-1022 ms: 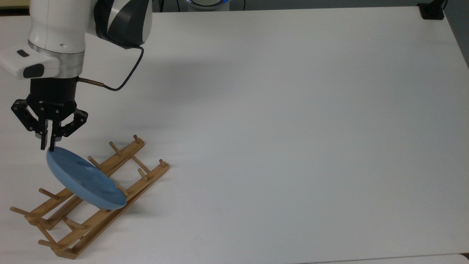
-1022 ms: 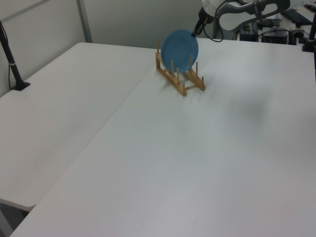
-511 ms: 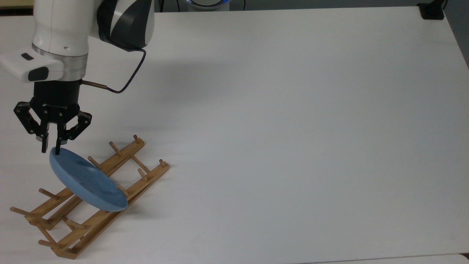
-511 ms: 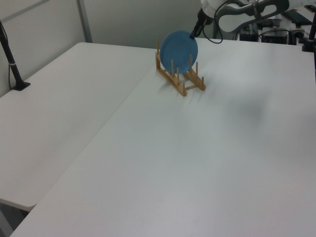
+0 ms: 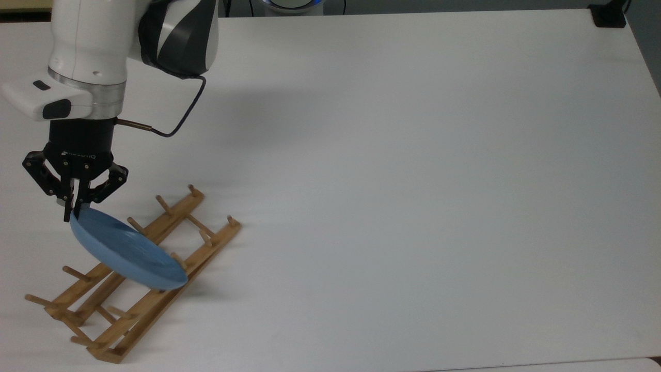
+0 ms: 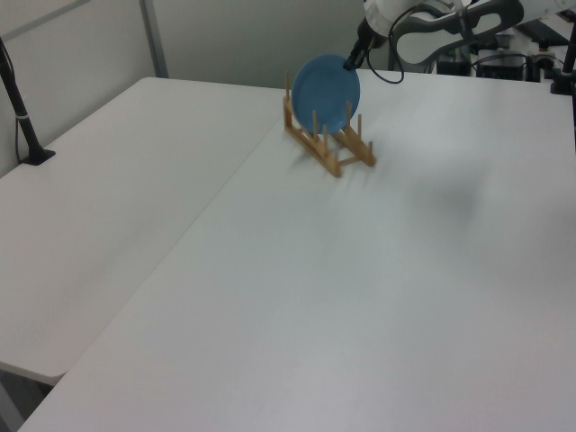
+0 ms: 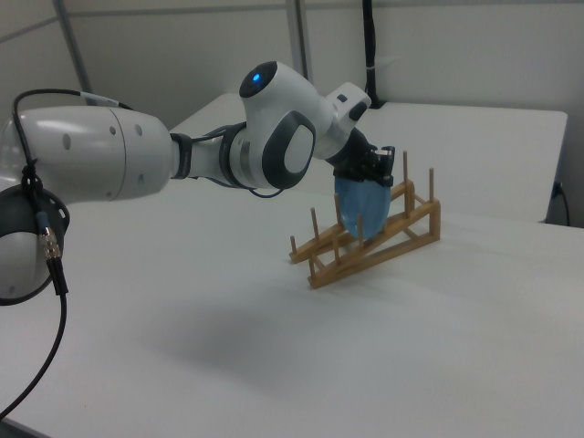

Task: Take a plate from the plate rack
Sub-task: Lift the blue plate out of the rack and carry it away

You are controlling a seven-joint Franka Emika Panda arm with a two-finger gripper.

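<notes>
The light-blue plate stands tilted between the pegs of the wooden plate rack at the top view's lower left. My gripper comes down from above and is shut on the plate's upper rim. In the left view the plate rises above the rack, with the gripper at its top right edge. In the right view the gripper sits on top of the plate, whose lower part is still among the pegs of the rack.
The white table stretches wide to the top view's right of the rack. A black mount sits at its far right corner. A black post stands on the second table at the left view's left. A cable loops off the wrist.
The fingers have closed on the plate's rim. The plate and gripper have edged towards the top view's right, and the rack has shifted slightly with them.
</notes>
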